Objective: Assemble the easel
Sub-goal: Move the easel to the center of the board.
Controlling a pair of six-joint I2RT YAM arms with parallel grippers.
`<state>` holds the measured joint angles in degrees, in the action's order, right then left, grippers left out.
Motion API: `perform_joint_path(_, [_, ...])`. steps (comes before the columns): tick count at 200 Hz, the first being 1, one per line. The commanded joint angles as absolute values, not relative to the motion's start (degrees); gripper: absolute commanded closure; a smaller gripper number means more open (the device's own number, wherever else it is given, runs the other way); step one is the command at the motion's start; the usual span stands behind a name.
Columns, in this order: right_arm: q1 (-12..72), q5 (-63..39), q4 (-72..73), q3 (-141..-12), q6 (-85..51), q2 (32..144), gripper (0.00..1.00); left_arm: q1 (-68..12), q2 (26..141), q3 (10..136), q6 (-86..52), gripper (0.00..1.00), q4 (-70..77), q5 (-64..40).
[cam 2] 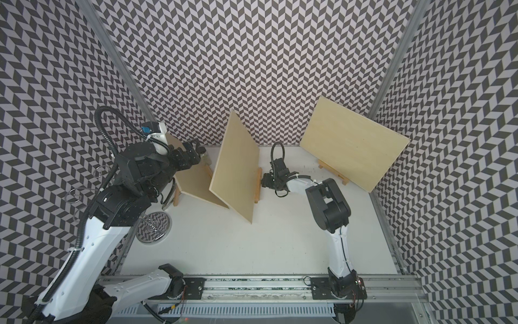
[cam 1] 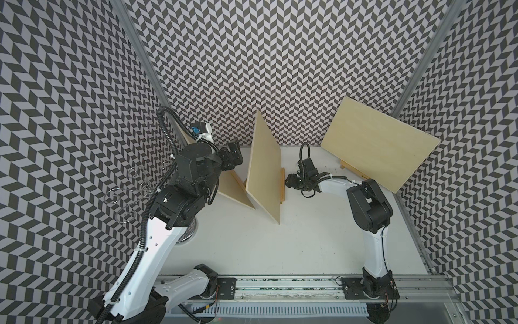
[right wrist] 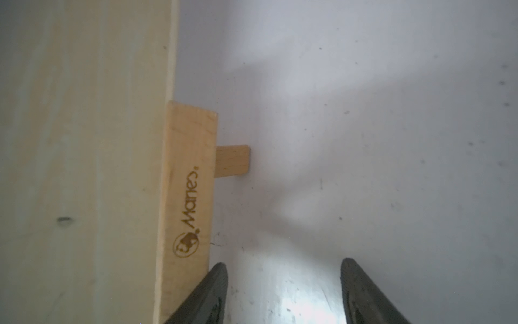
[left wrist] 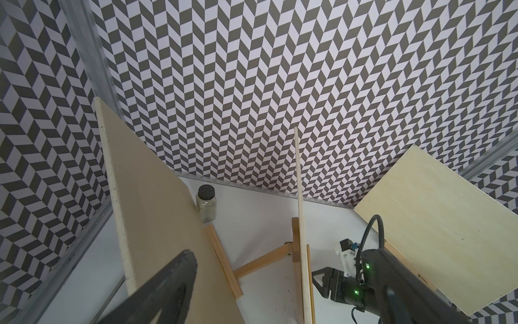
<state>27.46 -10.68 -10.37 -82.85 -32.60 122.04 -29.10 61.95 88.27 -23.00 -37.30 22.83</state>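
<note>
Right wrist view shows the right gripper point(right wrist: 283, 269) with fingers spread and nothing between them. The ledge point(right wrist: 187, 196) of the easel point(left wrist: 263, 259) is not in that gap. It lies outside it, just beside one finger point(right wrist: 213, 289); whether they touch cannot be told. The board point(right wrist: 84, 140) is propped on the ledge, and a foot point(right wrist: 232, 161) pokes out past it onto the tabletop point(right wrist: 364, 140).

In both top views the easel is seen standing near the middle of the tabletop's far edge, between the two arms. The left gripper point(cam 2: 194, 148) is also spread and empty, near the top of the left board point(cam 2: 193, 179), towards the far left corner.

The likeliest trouble is judged to be a sideways shove. If the right fingers were closed or advanced from here, the ledge would be nudged rather than clasped. The easel could then be slid or tipped into the left board just beside it. The board is only leaned in place, so it could be shaken off the ledge. A careless left gripper could likewise knock the left board over.
</note>
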Motion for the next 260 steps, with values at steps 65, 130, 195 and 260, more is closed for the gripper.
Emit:
perform_joint_path(65, [32.7,-17.7,-9.1,-90.4,-29.8,127.3,0.35,-28.9,61.4,88.0,-20.6,0.04,-36.3,20.3])
perform_joint_path(130, [35.3,-15.1,-7.3,-86.2,-28.7,124.4,0.34,-28.9,62.3,89.1,-21.0,0.03,-37.8,18.0])
perform_joint_path(195, [32.2,-12.2,-8.0,-80.8,-27.7,119.1,0.33,-28.8,63.6,89.1,-21.2,0.01,-37.6,16.4])
perform_joint_path(260, [26.2,-6.6,-7.8,-69.3,-26.0,101.3,0.31,-30.6,64.8,89.6,-12.5,0.01,-33.5,8.0])
